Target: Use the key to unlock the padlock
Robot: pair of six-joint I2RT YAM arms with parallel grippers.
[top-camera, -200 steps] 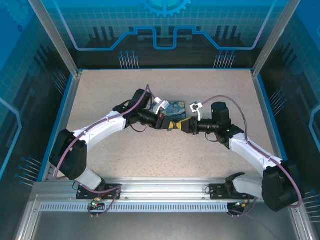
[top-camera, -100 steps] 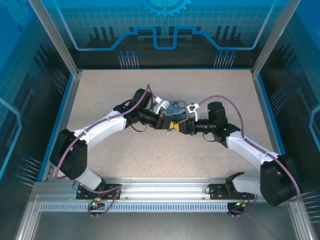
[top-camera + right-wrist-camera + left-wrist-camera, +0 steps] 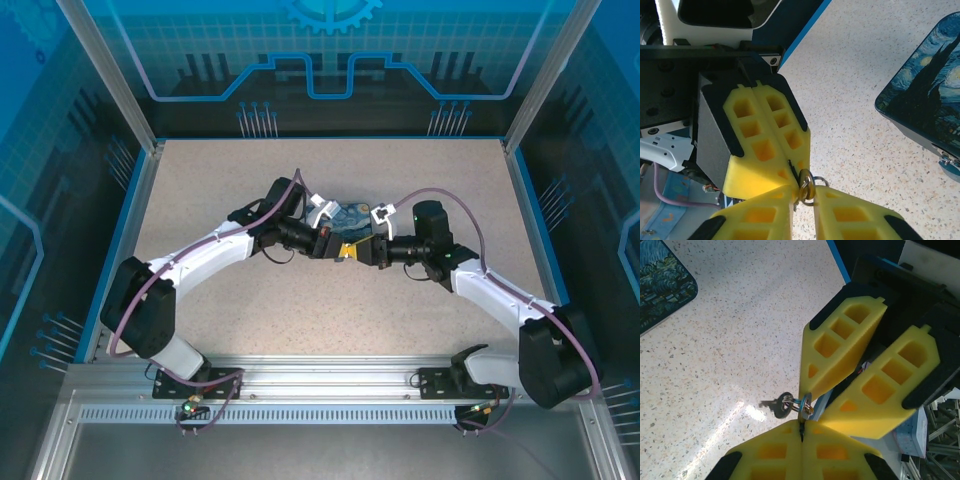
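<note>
Two grippers are meeting mid-frame: left gripper (image 3: 802, 432) jaws pressed together on the key (image 3: 781, 407) ring, right gripper (image 3: 805, 192) jaws slightly spread around it. Tin box is lying just above; I'd hand over slowly.

A matt, speckled, stone-like finish is shown by the table (image 3: 730, 340), with a bright sheen beside the left claw (image 3: 802, 432). Both claws' fingers (image 3: 767, 145) are moulded in matt yellow plastic. Glinting metal is seen in the key (image 3: 775, 406) and its ring (image 3: 806, 188). A smooth printed face is carried by the tin box.
</note>
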